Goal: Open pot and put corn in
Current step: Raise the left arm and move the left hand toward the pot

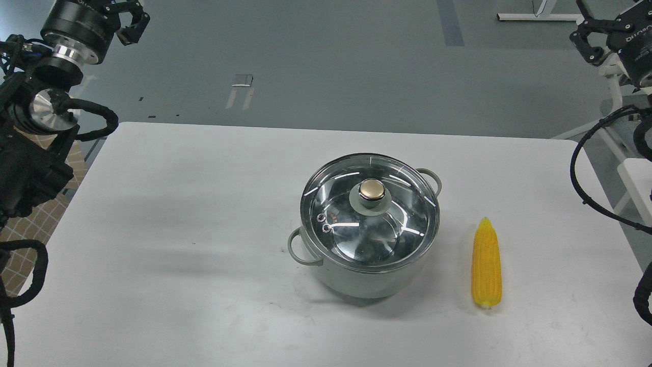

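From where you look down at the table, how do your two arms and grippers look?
Both arms are black with thick black cables looping beside them. The left arm has round joints with shiny silver rings and a silver end cap. The left gripper is black with angular linkage fingers. The right gripper is likewise black; white lettering marks the housing behind it.

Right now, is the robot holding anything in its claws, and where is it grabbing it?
Nothing. Both grippers, left and right, hang in the air far from the pot and corn. The lid is on the pot.

Lid (370, 214) on pot (356, 280), corn (486, 265) right
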`<control>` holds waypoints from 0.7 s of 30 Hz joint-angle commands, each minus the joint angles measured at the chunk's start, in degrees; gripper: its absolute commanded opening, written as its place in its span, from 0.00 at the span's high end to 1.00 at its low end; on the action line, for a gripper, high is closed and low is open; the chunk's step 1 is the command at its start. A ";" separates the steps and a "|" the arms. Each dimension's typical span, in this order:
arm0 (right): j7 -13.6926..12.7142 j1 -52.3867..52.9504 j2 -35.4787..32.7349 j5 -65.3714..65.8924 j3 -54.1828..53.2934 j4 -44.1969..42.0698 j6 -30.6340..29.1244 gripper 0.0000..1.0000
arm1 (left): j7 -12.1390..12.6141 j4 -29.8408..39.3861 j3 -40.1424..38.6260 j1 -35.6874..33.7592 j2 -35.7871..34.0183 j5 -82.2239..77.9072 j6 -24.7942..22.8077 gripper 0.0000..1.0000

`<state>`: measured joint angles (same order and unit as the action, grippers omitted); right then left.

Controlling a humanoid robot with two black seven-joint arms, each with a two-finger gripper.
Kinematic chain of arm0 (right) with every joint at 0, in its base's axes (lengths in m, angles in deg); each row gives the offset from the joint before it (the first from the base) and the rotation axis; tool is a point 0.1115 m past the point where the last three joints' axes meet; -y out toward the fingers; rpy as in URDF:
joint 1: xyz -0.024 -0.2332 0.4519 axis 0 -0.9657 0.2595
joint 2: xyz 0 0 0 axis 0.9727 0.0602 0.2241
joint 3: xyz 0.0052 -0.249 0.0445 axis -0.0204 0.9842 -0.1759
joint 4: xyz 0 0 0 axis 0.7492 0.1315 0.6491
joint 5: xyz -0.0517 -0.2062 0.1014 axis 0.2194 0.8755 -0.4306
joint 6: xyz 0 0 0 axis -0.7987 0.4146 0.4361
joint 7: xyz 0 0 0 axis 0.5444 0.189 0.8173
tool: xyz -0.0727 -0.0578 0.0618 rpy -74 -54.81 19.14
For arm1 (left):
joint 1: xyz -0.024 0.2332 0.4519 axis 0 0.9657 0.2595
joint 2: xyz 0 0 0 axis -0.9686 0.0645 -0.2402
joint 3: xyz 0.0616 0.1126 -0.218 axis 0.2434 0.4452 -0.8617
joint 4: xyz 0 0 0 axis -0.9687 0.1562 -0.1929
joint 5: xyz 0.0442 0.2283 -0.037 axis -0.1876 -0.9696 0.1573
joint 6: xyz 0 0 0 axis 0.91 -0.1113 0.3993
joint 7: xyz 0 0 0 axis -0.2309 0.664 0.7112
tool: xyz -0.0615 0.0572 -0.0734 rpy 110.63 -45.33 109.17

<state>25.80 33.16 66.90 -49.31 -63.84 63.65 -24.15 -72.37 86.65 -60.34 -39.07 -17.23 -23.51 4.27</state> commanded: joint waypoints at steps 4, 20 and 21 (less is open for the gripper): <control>0.01 0.00 0.13 -0.09 0.01 0.08 0.00 0.00 | -0.10 -0.08 0.28 -1.02 0.58 0.02 0.19 0.02; -0.25 -0.96 0.04 -0.09 -0.61 0.87 0.00 0.00 | 0.87 8.15 5.90 -1.02 0.59 -9.09 1.77 0.02; -0.08 -1.40 0.04 -0.18 -0.61 0.96 0.00 0.00 | 0.87 9.83 6.26 -0.94 -0.21 -10.86 1.77 0.02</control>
<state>25.41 32.97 66.98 -49.40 -64.37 64.46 -24.17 -71.36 91.32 -56.14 -40.09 -15.60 -28.92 6.01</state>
